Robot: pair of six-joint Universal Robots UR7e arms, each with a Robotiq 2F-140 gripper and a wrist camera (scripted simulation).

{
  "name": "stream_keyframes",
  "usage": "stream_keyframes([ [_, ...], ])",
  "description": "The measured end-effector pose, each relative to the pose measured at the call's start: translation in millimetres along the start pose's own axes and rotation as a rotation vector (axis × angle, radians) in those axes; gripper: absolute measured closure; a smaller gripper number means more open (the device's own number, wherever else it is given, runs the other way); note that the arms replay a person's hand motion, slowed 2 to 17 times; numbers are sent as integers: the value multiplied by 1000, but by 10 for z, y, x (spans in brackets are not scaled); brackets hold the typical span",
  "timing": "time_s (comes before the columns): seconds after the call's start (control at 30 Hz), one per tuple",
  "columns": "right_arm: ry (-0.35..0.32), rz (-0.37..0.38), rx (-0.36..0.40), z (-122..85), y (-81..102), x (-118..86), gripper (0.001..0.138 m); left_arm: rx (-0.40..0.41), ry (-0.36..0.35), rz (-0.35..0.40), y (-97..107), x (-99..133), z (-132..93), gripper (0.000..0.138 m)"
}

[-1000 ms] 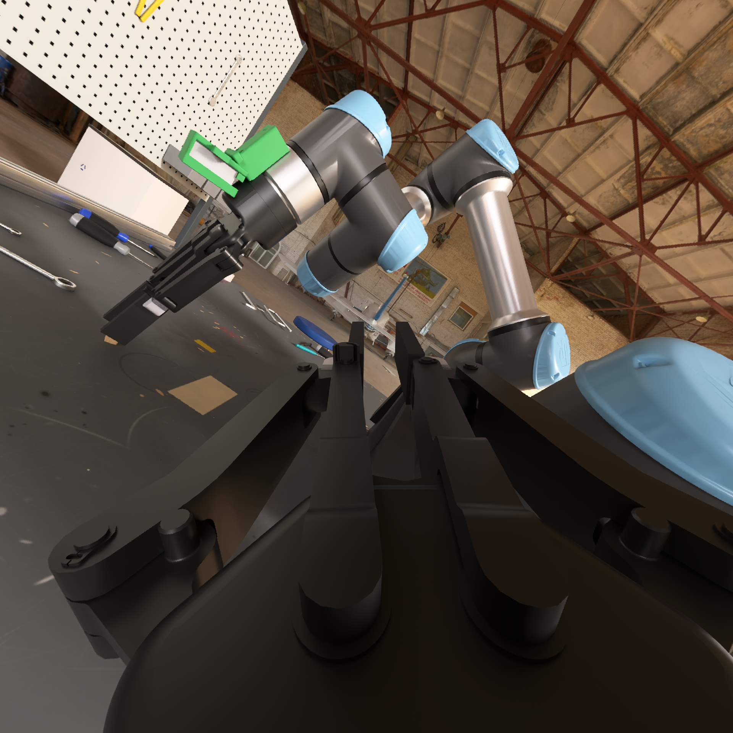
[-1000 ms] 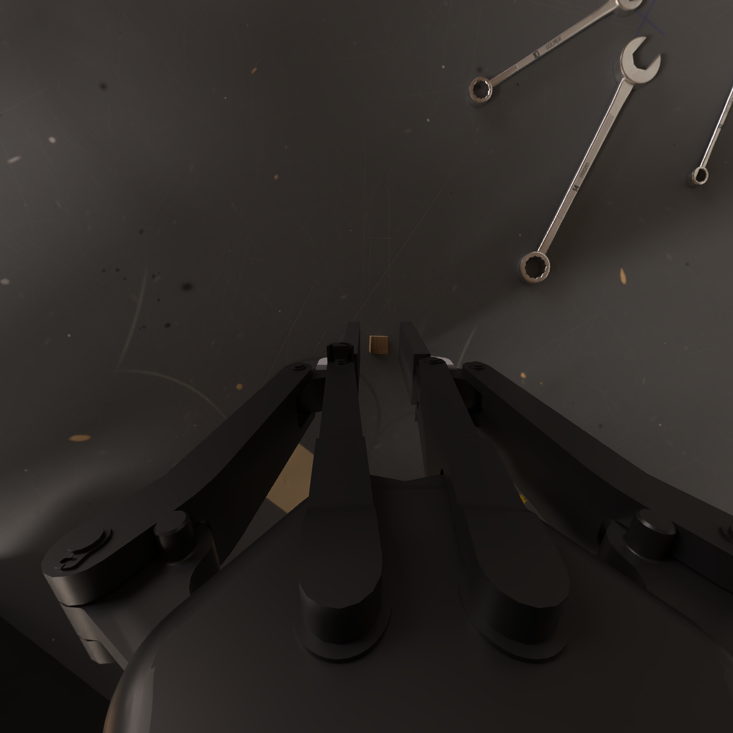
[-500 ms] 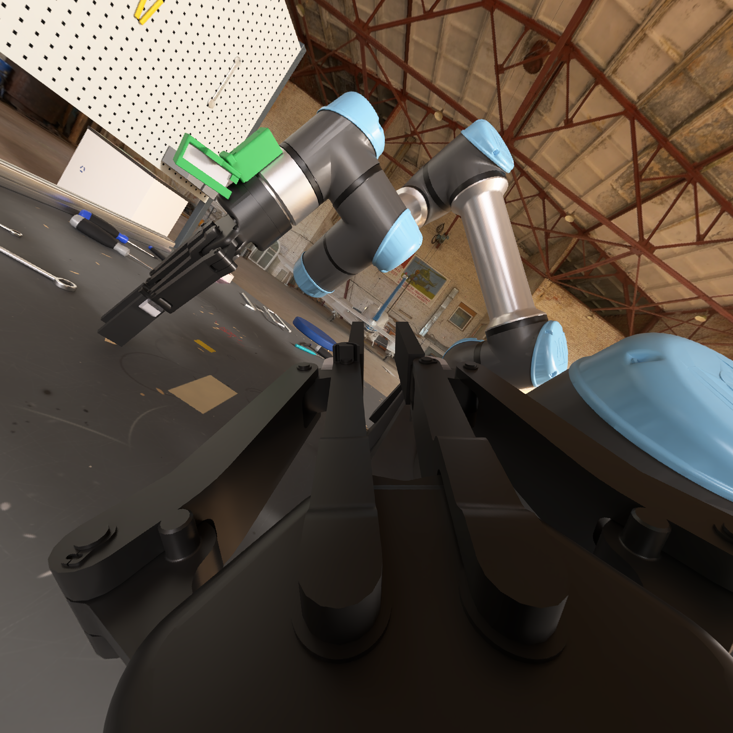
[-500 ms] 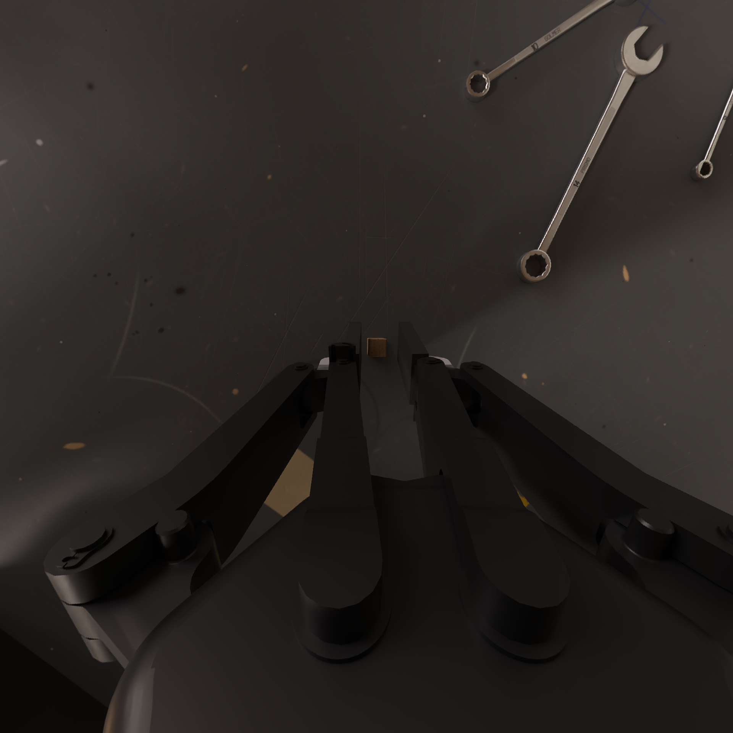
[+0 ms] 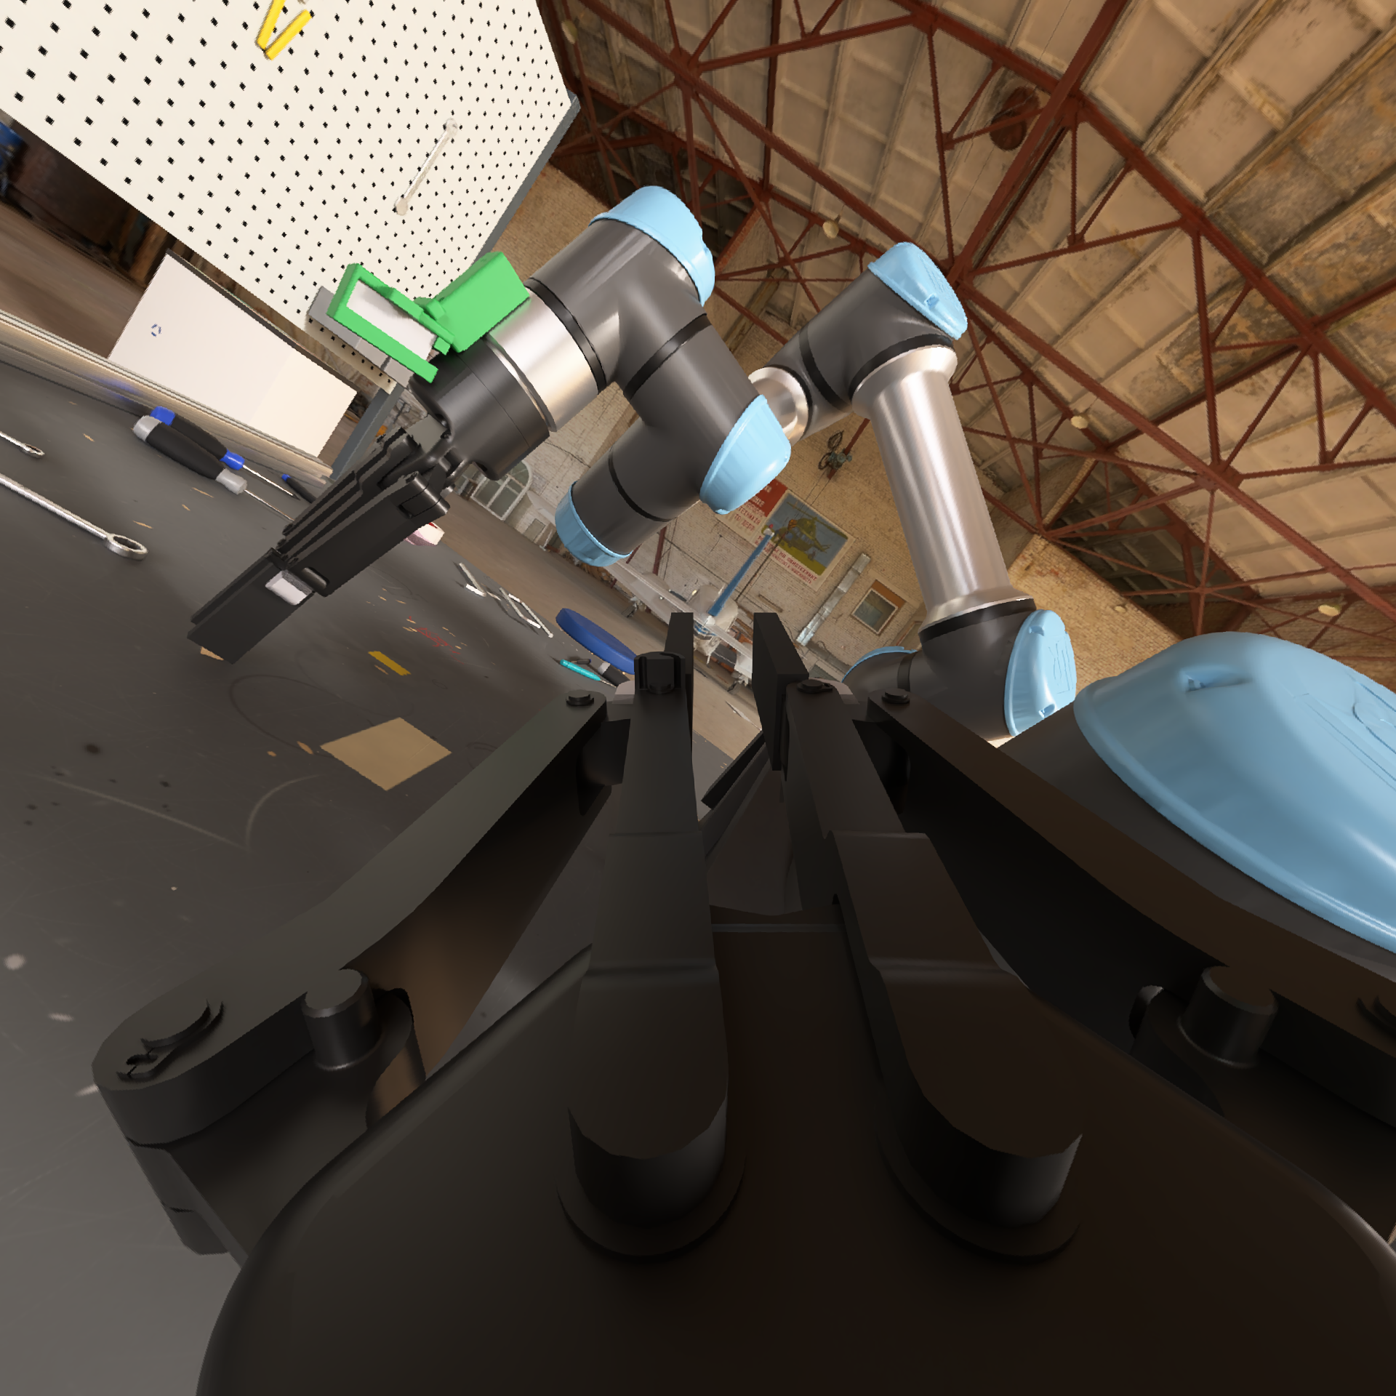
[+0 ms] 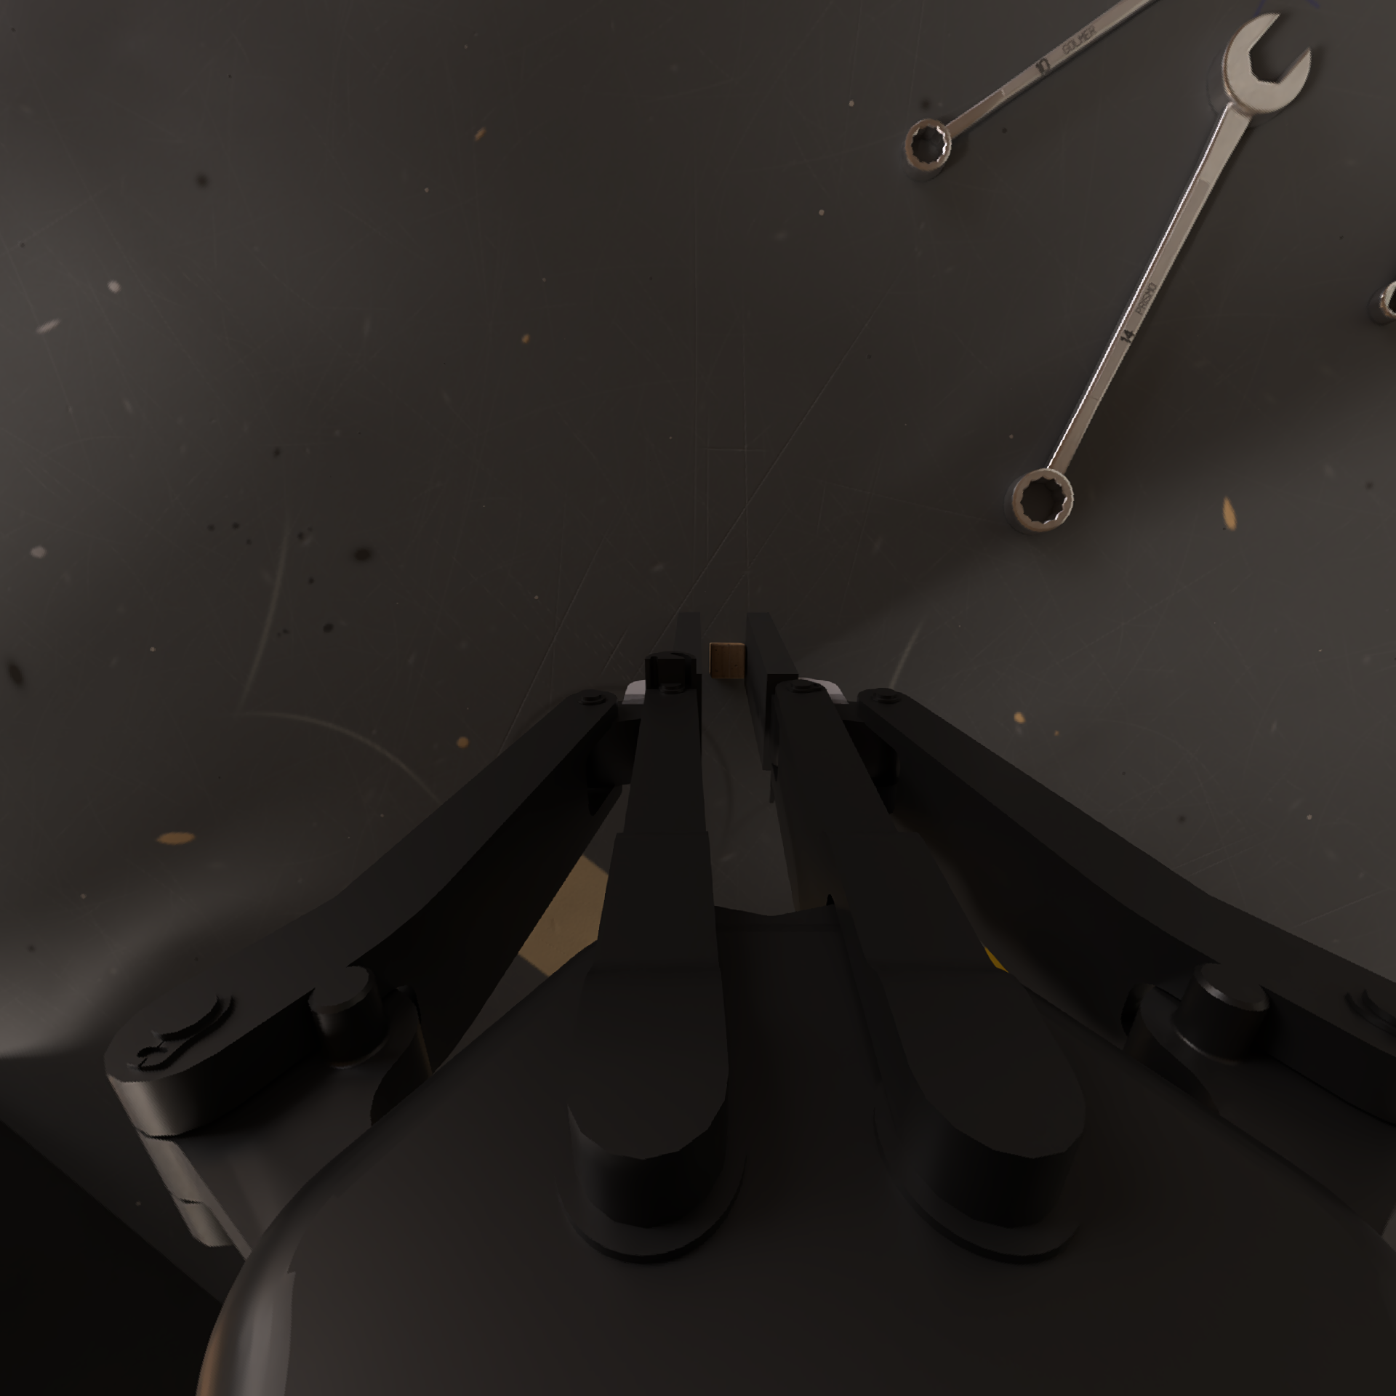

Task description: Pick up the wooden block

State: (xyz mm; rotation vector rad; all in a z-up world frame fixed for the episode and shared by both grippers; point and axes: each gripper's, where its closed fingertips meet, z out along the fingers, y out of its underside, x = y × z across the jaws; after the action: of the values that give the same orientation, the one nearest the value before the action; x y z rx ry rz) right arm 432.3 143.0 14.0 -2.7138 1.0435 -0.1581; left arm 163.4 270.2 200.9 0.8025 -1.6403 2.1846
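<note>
**Between the right jaws: a small wooden block resting on the table**

Between the right gripper's (image 6: 727, 642) jaws sits the wooden block (image 6: 727, 659), a small tan piece not yet clamped from both sides near the fingertips, resting on the dark table (image 6: 378, 378) beneath. It looks nearly cube-shaped from the right wrist view, so no long axis can be made out; its visible face is square to the camera, with its side edges running parallel to the inner faces of the jaws. In the left wrist view only a sliver of tan shows at the tip of the same gripper, which hangs tilted above the table.

Farther out on the table, up and to the right of the block, lie two silver wrenches: a long one (image 6: 1148, 294) with its ring end nearest the gripper and its open end pointing away, and a shorter one (image 6: 1012, 87) beside it, angled toward the top edge. The tip of a third tool (image 6: 1386, 306) shows at the right border. A tan square patch (image 5: 385, 752) lies flat on the table below the gripper.

The left gripper (image 5: 721, 642) is held off to the side, its jaws drawn close together with a narrow gap and nothing in them. Beyond it stand the right arm (image 5: 642, 362), a white pegboard (image 5: 264, 136) and screwdrivers (image 5: 189, 446) near the table's far edge.
</note>
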Motion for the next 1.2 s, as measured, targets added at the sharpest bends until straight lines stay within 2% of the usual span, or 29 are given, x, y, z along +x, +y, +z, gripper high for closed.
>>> stream_keyframes([
  [0.1, -1, 4, 0, -1, 4, 9, 128, 2, 1, 0, -2, 1, -4, 117],
  [0.8, 20, -39, -25, -25, 41, 41, 128, 6, 7, -7, 17, -18, -17, 117],
  [1.0, 51, -61, -11, -100, 30, 77, 128, 4, 9, -12, 29, -19, -18, 117],
  [1.2, 67, -78, 30, -264, -14, 81, 128, -2, 10, -14, 42, -18, -22, 117],
])
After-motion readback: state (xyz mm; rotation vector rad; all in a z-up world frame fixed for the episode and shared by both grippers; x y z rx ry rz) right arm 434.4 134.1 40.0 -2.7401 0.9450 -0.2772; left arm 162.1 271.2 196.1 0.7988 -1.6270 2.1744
